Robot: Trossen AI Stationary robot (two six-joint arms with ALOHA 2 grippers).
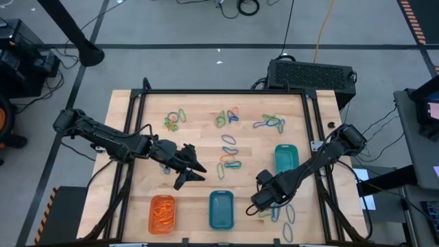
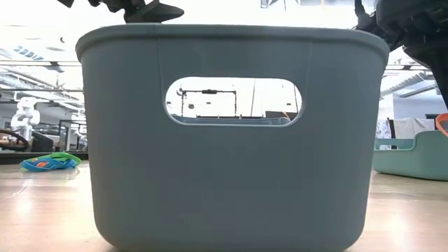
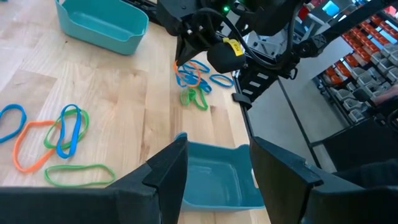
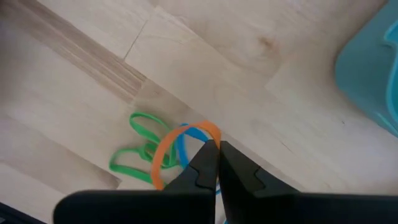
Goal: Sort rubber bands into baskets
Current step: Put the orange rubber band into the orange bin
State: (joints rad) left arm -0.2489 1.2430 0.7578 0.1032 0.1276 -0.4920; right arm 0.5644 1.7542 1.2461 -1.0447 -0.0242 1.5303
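My right gripper [image 4: 216,146] hangs over the near right part of the table [image 1: 260,199], fingers pointing down, shut on an orange rubber band [image 4: 163,163]. A blue band [image 4: 181,149] and green bands [image 4: 140,149] show right under it. My left gripper [image 1: 188,168] waits open above the middle left of the table, with nothing between its fingers [image 3: 217,146]. Along the near edge stand the orange basket [image 1: 162,213], which has orange bands in it, and the blue basket [image 1: 221,209]. The teal basket [image 1: 286,158] stands at the right. My right gripper pinches the orange band's top arc [image 4: 210,132] between its two fingertips, coming from above. The loop hangs slack below the fingers toward the green bands. Whether the blue band beside it is caught too, I cannot tell.
More orange, blue and green bands lie in clusters at the far left [image 1: 175,120], far middle [image 1: 228,116], far right [image 1: 271,123], centre [image 1: 230,161] and near right corner [image 1: 288,216]. In the low view the blue basket's wall [image 2: 231,140] blocks most of the table.
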